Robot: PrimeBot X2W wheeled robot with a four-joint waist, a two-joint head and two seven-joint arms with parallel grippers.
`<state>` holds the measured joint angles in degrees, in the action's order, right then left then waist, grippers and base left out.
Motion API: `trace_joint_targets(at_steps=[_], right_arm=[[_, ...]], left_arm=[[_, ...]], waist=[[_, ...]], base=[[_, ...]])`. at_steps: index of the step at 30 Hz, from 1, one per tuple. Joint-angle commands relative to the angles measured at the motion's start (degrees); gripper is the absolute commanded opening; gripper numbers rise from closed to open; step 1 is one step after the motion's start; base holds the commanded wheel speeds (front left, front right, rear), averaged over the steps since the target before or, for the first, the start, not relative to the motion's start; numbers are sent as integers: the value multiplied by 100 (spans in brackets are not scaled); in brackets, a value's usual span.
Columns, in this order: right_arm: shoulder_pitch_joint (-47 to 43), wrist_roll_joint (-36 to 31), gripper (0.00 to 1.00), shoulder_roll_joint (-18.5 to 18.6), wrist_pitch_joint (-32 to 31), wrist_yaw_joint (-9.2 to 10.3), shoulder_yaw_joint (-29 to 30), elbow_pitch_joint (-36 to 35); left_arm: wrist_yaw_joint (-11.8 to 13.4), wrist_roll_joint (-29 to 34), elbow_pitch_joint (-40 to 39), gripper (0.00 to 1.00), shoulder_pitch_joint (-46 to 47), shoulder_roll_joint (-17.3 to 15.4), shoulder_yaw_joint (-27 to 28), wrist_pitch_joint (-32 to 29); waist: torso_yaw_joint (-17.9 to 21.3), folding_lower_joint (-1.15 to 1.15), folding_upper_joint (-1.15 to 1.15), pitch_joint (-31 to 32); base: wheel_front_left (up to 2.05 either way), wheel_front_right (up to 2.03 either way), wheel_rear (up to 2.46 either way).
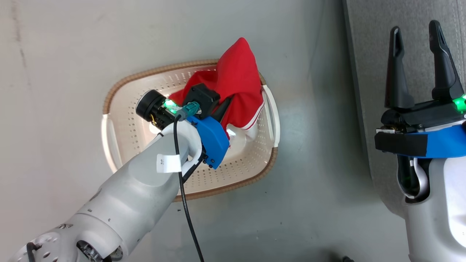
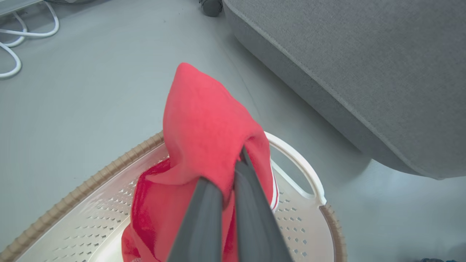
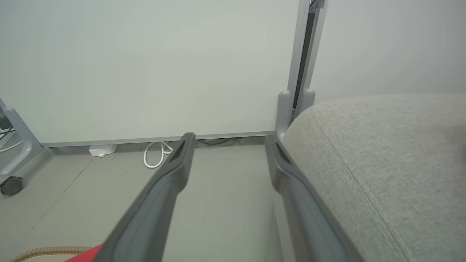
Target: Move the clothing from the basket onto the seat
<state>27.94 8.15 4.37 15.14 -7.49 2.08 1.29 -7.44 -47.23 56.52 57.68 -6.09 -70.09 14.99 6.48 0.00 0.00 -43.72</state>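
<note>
A bright red garment (image 1: 233,78) with white trim rises in a peak out of the cream basket (image 1: 123,120) on the grey floor. My left gripper (image 1: 224,109) reaches into the basket and is shut on this clothing; in the left wrist view its fingers (image 2: 204,214) pinch the red fabric (image 2: 204,123), lifted above the basket's rim (image 2: 109,171). The grey seat (image 1: 367,72) runs down the right side. My right gripper (image 1: 417,32) hangs open over the couch's edge (image 3: 382,153), nothing between its fingers. A red corner (image 3: 87,253) shows at the bottom left of the right wrist view.
The basket has a white side handle (image 2: 302,167) facing the couch (image 2: 356,65). A strip of bare grey floor (image 1: 320,109) lies between basket and couch. White cables (image 2: 14,40) lie on the floor, and a white wall panel (image 3: 145,69) stands beyond.
</note>
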Motion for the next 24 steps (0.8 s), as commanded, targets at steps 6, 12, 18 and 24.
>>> trace_joint_targets(at_steps=[6, 12, 18, 24], right_arm=[[-196, -43, 100, 91, 0, -1, 28, 112], [-383, -25, 100, 90, 0, -1, 36, 244], [-604, -1, 100, 45, 0, -1, 48, 374], [-827, 27, 100, -1, 0, -1, 40, 484]], left_arm=[[-5, 500, -456, 0, -247, -63, 701, 27], [-5, 986, -838, 0, -598, -113, 1366, 27], [-5, 1472, -1232, 0, -922, -188, 1941, 28], [-5, 1900, -1692, 0, -1173, -235, 2451, 28]], waist=[[-274, 0, 0, 569], [-374, 0, 0, 1096], [-422, 0, 0, 1648], [-449, 0, 0, 2140]], base=[[0, 0, 0], [0, 0, 0], [0, 0, 0], [0, 0, 0]])
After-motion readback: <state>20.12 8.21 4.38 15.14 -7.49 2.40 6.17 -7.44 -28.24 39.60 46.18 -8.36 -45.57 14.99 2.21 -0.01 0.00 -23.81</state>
